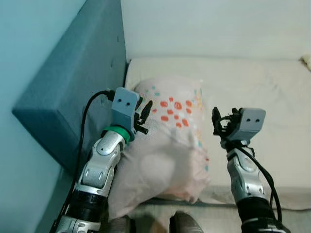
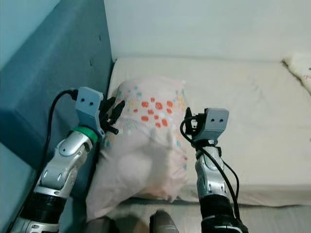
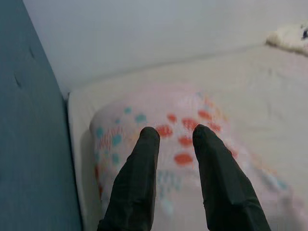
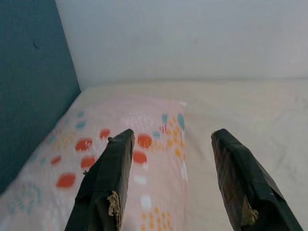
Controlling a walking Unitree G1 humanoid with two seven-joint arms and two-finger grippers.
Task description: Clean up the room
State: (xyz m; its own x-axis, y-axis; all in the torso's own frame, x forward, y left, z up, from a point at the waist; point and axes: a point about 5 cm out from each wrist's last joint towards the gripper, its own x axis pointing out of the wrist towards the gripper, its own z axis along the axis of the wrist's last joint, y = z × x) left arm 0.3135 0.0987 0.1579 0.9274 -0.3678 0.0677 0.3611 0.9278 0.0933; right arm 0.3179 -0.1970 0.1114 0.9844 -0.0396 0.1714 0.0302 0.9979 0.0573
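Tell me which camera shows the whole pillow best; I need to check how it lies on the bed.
The left eye view: the pillow shows whole there, lying on the mattress against the blue headboard, between the left gripper and right gripper. The right eye view shows the same. Both wrist views catch just its dotted end beyond the fingers.

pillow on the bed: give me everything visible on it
The pillow is soft pale pink fabric printed with orange-red, teal and yellow dots, clustered toward its far end. It lies flat on the cream mattress, its far end near the wall, one long side beside the teal headboard, its near end overhanging the mattress edge. It looks plump and slightly rumpled. The left gripper hovers open at its headboard side, the right gripper open at the opposite side; contact can't be judged.
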